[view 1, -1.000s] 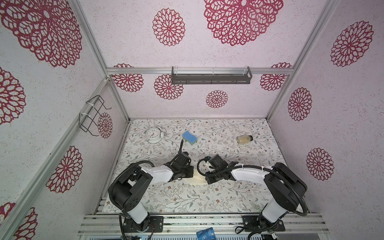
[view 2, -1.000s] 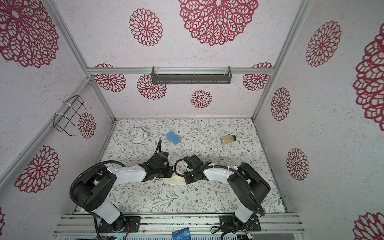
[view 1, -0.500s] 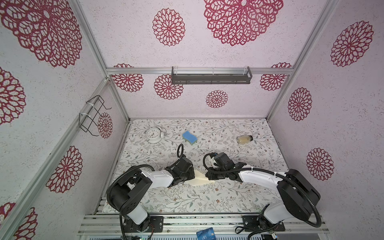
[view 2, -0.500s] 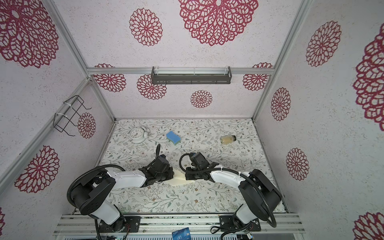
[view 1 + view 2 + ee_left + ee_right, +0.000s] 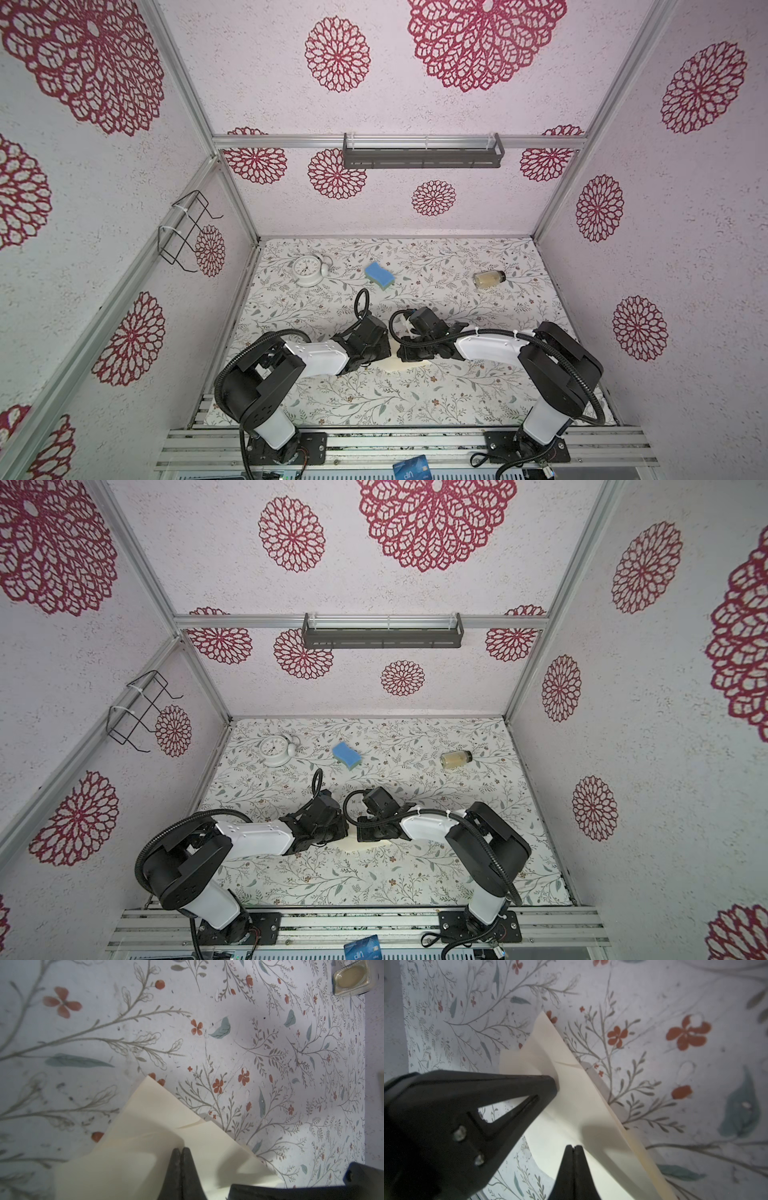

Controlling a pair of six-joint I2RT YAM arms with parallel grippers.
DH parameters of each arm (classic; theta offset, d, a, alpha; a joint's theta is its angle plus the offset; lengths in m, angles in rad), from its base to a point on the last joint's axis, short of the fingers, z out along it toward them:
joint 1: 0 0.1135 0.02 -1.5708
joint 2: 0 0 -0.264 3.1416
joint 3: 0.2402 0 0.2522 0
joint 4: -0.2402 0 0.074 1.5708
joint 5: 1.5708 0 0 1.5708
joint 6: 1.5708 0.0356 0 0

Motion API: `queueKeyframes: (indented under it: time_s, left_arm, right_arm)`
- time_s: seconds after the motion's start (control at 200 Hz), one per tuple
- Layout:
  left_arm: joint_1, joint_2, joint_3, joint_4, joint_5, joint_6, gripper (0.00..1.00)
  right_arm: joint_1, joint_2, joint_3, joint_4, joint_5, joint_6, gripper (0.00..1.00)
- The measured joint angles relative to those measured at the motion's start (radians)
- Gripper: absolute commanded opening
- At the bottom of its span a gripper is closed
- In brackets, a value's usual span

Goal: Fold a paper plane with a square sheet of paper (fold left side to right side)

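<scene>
In both top views only a small cream patch of the paper [image 5: 397,366] was shown on the mat [image 5: 374,403], near the middle and toward the front rail [image 5: 395,435], the rest being covered from above. The fingertips were shown only by the wrist views. The left gripper [image 5: 181,1150] was seen with its jaws pressed together over the paper and nothing between them. The right gripper [image 5: 573,1148] was likewise closed above the paper, and whether its tips touched the sheet could not be told. Only in the wrist views were a sharp point, a short curved crease and stacked layers along one long edge made out, that edge being lined by a thin shadow on the mat. In the right wrist view the left gripper's tip was seen from the side, resting against the paper near the point. The clock [image 5: 307,270], sponge [image 5: 379,275] and jar [image 5: 489,278] were seen together only from above, along the far side and well apart from the paper. The jar alone was caught in the left wrist view, by the mat's edge at the wall [image 5: 374,1084]. Bare mat was left between the paper and the rail.
</scene>
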State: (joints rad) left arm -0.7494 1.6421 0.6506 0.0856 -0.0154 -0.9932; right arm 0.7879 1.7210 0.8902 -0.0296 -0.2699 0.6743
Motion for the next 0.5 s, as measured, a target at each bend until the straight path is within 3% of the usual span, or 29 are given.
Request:
queueKeyframes:
  time_s: [0.195, 0.5]
  left_arm:
    - [-0.004, 0.008, 0.005, 0.006, 0.000, -0.006, 0.00]
    - [-0.006, 0.010, 0.006, 0.009, -0.002, -0.015, 0.00]
  right_arm:
    - [0.000, 0.055, 0.022, 0.011, 0.003, 0.002, 0.00]
    - [-0.002, 0.005, -0.058, 0.069, 0.027, 0.016, 0.00]
